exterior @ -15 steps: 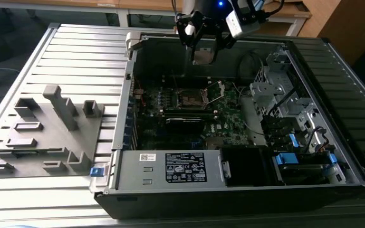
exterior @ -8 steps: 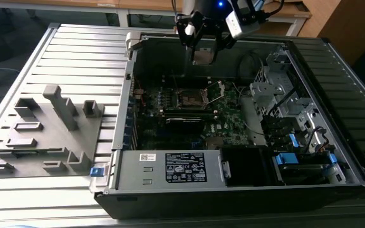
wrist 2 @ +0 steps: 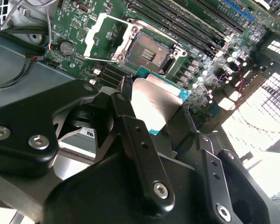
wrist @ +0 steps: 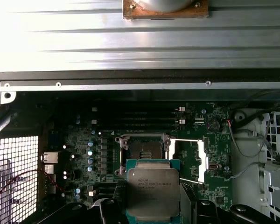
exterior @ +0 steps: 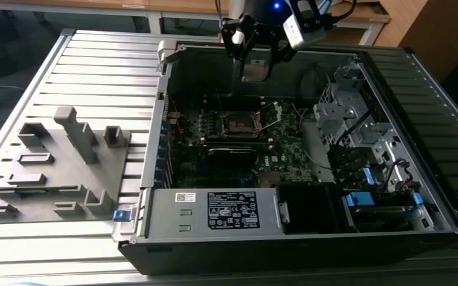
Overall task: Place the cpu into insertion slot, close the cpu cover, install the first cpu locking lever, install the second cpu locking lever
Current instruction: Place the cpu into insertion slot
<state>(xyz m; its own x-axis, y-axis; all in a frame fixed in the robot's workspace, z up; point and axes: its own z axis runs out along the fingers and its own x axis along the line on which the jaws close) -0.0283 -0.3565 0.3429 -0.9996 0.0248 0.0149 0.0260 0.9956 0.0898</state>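
My gripper [exterior: 254, 59] hangs above the open computer case, shut on the cpu [exterior: 254, 71]. The cpu [wrist: 152, 189] is a flat square chip with a silver-grey metal top and a teal edge, gripped by its two sides between the black fingers [wrist 2: 130, 135]. It hovers over the motherboard, a short way off the insertion slot [wrist: 143, 150], which lies bare. The slot [wrist 2: 149, 53] sits just past the chip's [wrist 2: 156, 105] far edge. The cpu cover [wrist: 201, 161] is swung open, lying beside the slot [exterior: 238, 124]. Its silver frame [wrist 2: 94, 35] shows green board through its opening.
A grey fixture block [exterior: 54, 161] lies on the ribbed table at the exterior view's left. In the case, a labelled power supply [exterior: 229, 208] fills the near side, and a metal drive cage [exterior: 356, 125] with cables stands on the exterior view's right. Memory slots [wrist: 144, 121] run beside the socket.
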